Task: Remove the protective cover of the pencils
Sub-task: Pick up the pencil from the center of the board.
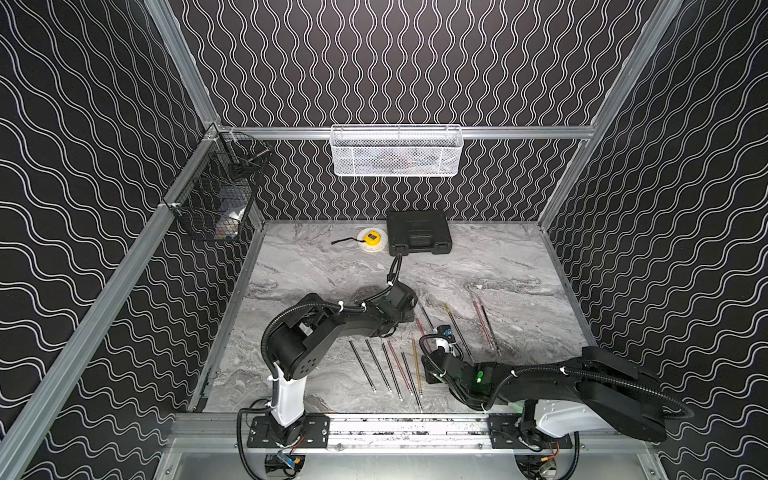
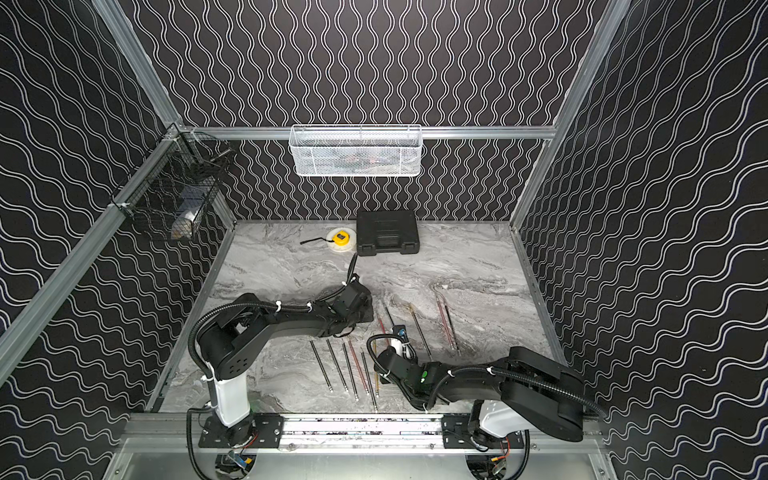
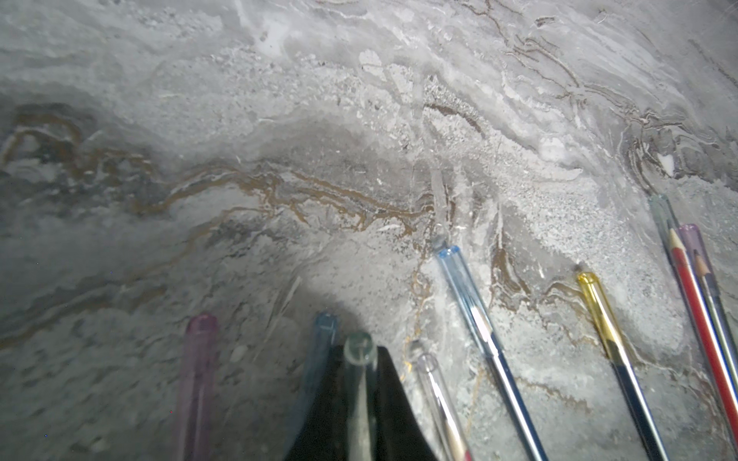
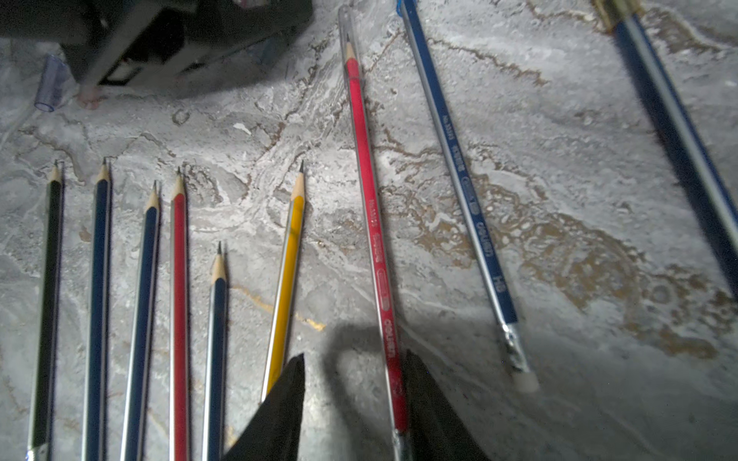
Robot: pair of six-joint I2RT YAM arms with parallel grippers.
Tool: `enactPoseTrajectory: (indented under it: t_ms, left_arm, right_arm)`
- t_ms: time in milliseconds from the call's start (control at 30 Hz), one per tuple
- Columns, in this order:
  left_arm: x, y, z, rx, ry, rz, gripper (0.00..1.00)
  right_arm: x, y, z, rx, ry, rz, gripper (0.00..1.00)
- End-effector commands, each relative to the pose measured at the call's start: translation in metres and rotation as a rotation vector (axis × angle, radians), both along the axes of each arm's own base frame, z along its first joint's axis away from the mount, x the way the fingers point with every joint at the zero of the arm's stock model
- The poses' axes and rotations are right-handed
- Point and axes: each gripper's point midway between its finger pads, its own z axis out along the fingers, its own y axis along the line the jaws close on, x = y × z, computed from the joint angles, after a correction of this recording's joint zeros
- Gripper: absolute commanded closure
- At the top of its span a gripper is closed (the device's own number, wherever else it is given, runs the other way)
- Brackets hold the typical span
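- Top views: the left arm (image 1: pixel 332 320) reaches across the marble table (image 1: pixel 316 270) to frame centre. The right arm (image 1: pixel 540 378) comes in from the lower right. Both sets of jaws are hidden under the wrists.
- Six bare pencils (image 1: pixel 386 368) lie side by side in the lower middle in both top views, between the arm bases.
- A red-and-dark pair (image 1: pixel 484 322) lies right of centre, well apart from that row.
- At the back edge, a black case (image 1: pixel 419 232) has a yellow tape measure (image 1: pixel 371 239) just beside it on its left.
- Left wrist view: the left gripper (image 3: pixel 361 351) is at bottom centre, fingers pressed together and pinching a greenish clear cap (image 3: pixel 360 363).
- The pink cap (image 3: pixel 197 359) is at lower left and the blue cap (image 3: pixel 324 335) is just beside the fingers. I cannot tell whether anything is inside them.
- To the right are capped pencils: clear cap (image 3: pixel 429 371) over a red shaft, light-blue cap (image 3: pixel 455 271), yellow cap (image 3: pixel 593 291). Two more capped tips sit at the right edge.
- Right wrist view: the right gripper (image 4: pixel 354 355) is at bottom centre with its fingers spread.
- The red pencil (image 4: pixel 367 207) runs up between them, close against the right-hand finger, with a clear tube cap (image 4: pixel 346 24) on its tip. I cannot tell whether pencil and finger touch.
- The bare row fills the lower left, tips up.
- A blue pencil (image 4: pixel 467 191) lies to the right, apart.
- A loose cap (image 4: pixel 50 84) lies at upper left, beside the left arm's black end.
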Motion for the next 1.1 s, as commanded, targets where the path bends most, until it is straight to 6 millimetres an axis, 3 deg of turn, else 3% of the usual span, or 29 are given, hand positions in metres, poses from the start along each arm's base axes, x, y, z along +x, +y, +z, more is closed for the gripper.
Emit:
enactPoseTrajectory:
  t_ms: [0,267,633,1067]
  left_arm:
    - [-0.005,-0.005,-0.005,0.017,0.026,-0.047,0.93]
    - [-0.006,-0.004,-0.010,0.057,0.047,-0.060,0.85]
    - [-0.007,-0.003,-0.009,0.062,0.044,-0.062,0.76]
    - [-0.009,-0.004,0.003,0.034,0.031,-0.069,0.75]
  right_arm:
    - [0.003,0.000,-0.003,-0.012,0.004,-0.020,0.58]
    - [0.008,0.002,-0.013,-0.047,0.033,-0.034,0.64]
    - [0.009,0.001,-0.015,-0.047,0.041,-0.047,0.95]
    - [0.007,-0.001,-0.004,-0.010,0.028,-0.044,1.00]
